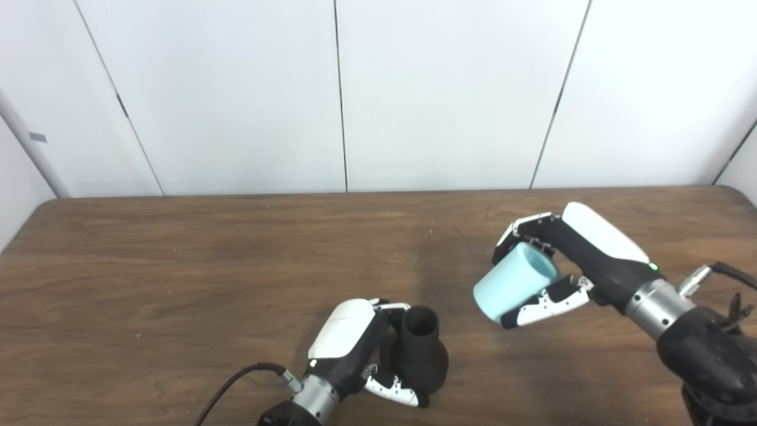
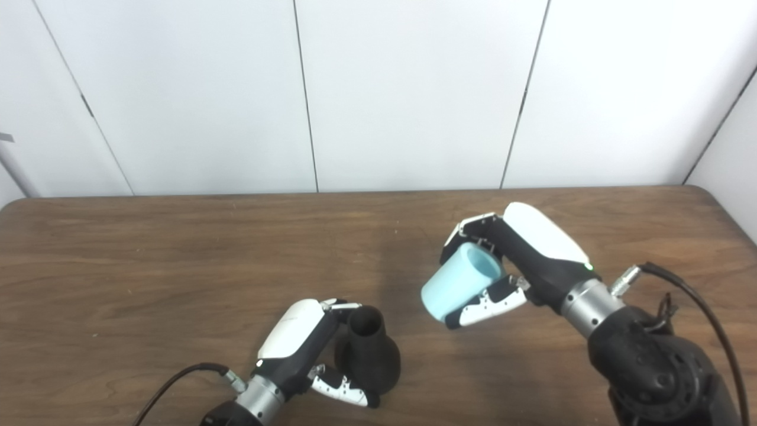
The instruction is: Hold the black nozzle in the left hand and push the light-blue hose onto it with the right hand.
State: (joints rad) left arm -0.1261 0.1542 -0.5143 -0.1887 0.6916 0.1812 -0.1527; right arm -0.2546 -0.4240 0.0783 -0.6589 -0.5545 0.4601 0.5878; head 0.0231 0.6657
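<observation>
The black nozzle stands near the table's front edge, narrow open neck up and flared base down. My left hand is shut on it, fingers behind the neck and thumb wrapped low around the base. To the right, my right hand is shut on the light-blue hose, a short fat tube held tilted above the table, its lower end pointing down-left toward the nozzle. A gap of bare table separates hose and nozzle. The same hose and nozzle show in the right eye view.
The brown wooden table runs the full width, with white wall panels behind it. A black cable trails from my left wrist, and another cable loops off my right forearm.
</observation>
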